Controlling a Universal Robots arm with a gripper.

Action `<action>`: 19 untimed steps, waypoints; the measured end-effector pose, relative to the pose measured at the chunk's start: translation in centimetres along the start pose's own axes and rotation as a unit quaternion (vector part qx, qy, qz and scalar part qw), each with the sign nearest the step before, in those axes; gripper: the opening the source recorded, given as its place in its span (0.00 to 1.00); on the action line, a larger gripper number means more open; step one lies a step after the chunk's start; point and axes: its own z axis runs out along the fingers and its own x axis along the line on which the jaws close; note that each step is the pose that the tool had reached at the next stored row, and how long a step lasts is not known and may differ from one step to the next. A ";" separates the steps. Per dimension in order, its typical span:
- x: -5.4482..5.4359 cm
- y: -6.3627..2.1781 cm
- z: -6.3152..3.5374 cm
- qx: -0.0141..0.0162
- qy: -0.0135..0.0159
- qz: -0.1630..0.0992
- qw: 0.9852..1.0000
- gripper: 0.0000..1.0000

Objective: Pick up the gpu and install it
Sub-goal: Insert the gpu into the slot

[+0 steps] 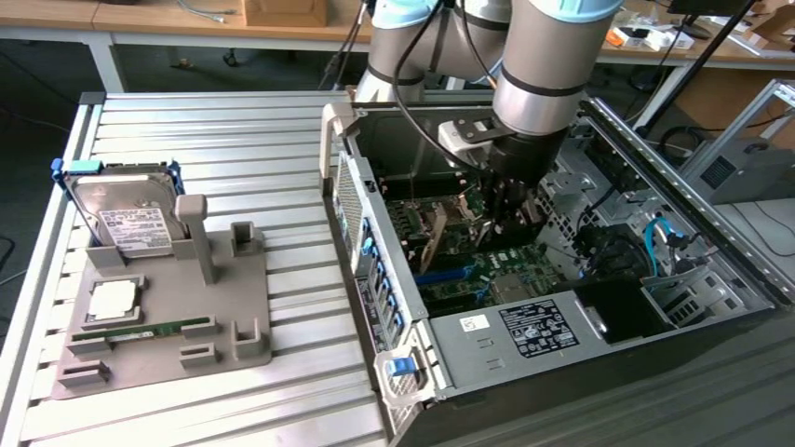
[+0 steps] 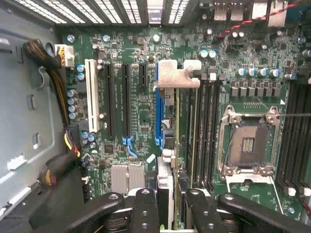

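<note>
A ribbed metal table [image 1: 223,140] is filling the left and centre of the exterior view. Wooden benches [image 1: 149,19] are running along the top edge, cables [image 1: 205,11] lying on them. Dark floor [image 1: 32,102] is showing upper left.

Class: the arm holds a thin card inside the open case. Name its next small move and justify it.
Probably ease sideways, toward the case's slotted rear panel: the gripper holds the thin card with a silver metal bracket edge-on beside the long blue motherboard slot, seemingly not yet seated.

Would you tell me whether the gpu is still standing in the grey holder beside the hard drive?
No. The gripper holds the gpu edge-on above the motherboard inside the computer case.
</note>
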 end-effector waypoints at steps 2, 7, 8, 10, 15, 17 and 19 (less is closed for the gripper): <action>0.2 0.09 0.00 0.000 0.000 0.000 1.000 0.27; 0.5 0.40 -0.03 0.000 0.000 0.000 1.000 0.27; 0.5 0.54 -0.06 0.000 0.000 0.000 1.000 0.27; 0.5 1.08 -0.14 0.000 0.000 0.000 1.000 0.27; 0.5 2.17 -0.29 0.000 0.000 0.000 1.000 0.27; 0.5 2.57 -0.31 0.000 0.000 0.000 1.000 0.27; 0.5 3.08 -0.33 0.000 0.000 0.000 1.000 0.27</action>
